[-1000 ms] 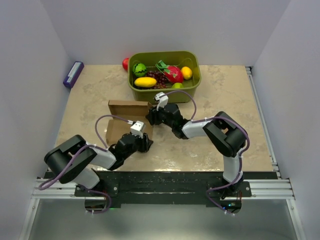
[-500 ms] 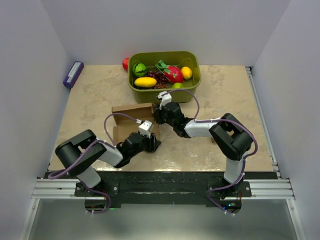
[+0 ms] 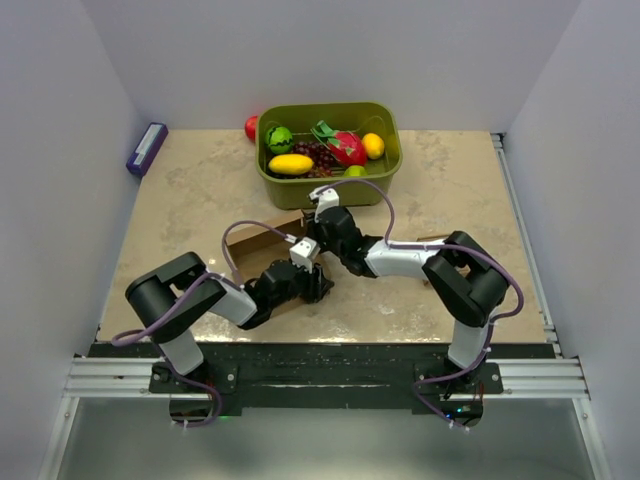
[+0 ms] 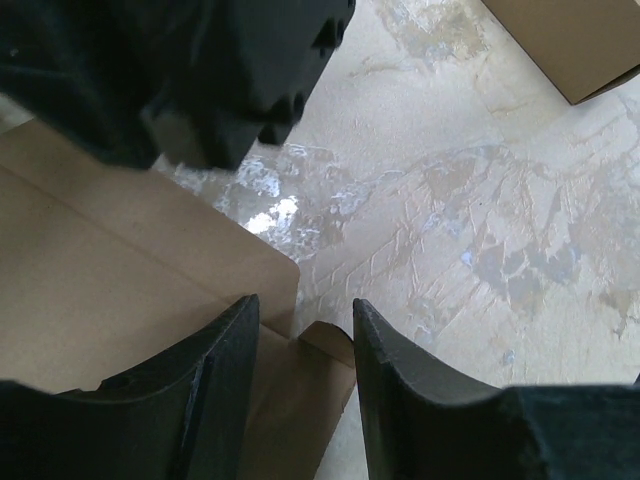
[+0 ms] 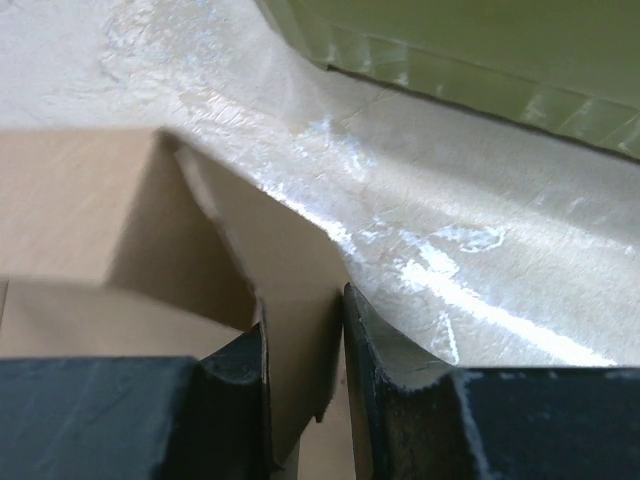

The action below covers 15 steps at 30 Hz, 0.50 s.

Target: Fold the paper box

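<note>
Directly in front of the green bin [image 3: 385, 165], on its side nearer the arm bases, the paper box [image 3: 262, 243] sits on the counter [image 3: 470, 180] with one panel raised and its creased flaps spread out. The right gripper [image 3: 312, 242] reaches in at the box corner closest to the bin. In the right wrist view its jaws stand narrow, pinching an upright flap of the box [image 5: 70, 190] that fills the gap between the fingers [image 5: 390, 380], and the bin wall [image 5: 480, 60] crosses the top of the picture. The left gripper [image 3: 318, 285] is farther from the bin, at the box's near edge. In the left wrist view its jaws are partly apart over a rounded flap corner, with flat cardboard [image 4: 120, 290] under one finger [image 4: 220, 390] and bare counter under the other; I cannot tell whether they touch the flap. A second, separate cardboard piece [image 4: 570, 40] shows in that view's upper right corner. The bin holds toy fruit, a red ball [image 3: 250, 127] lies just behind the bin's left corner, and a purple object [image 3: 147, 148] rests well to the bin's left against the wall
</note>
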{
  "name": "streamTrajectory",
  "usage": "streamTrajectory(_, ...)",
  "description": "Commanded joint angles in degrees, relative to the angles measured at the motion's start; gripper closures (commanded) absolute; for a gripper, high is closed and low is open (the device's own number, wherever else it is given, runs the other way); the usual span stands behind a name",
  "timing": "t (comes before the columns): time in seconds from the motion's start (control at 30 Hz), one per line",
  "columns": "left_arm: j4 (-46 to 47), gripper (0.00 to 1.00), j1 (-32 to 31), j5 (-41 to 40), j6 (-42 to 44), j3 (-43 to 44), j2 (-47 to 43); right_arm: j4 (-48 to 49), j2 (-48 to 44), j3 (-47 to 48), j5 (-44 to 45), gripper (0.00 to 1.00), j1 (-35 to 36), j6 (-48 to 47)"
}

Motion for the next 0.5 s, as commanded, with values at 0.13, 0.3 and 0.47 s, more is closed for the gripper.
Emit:
streamTrajectory(0.13,-10.0,0.53,-0.6,2.4,1.6,-0.4,3.2,-2.9,-2.4,2.6,2.9,0.76,1.9,1.0)
streamTrajectory(0.3,-9.1,0.43,-0.6,2.1,3.6,-1.7,-0.4,-3.0,-1.2,1.0,4.4,0.76,2.3,1.8)
streamTrajectory(0.47,-11.4,0.31,-0.6,1.2,3.6,-2.8,-8.1,-3.5,-0.7,0.7,6.0,0.76,2.3,1.5)
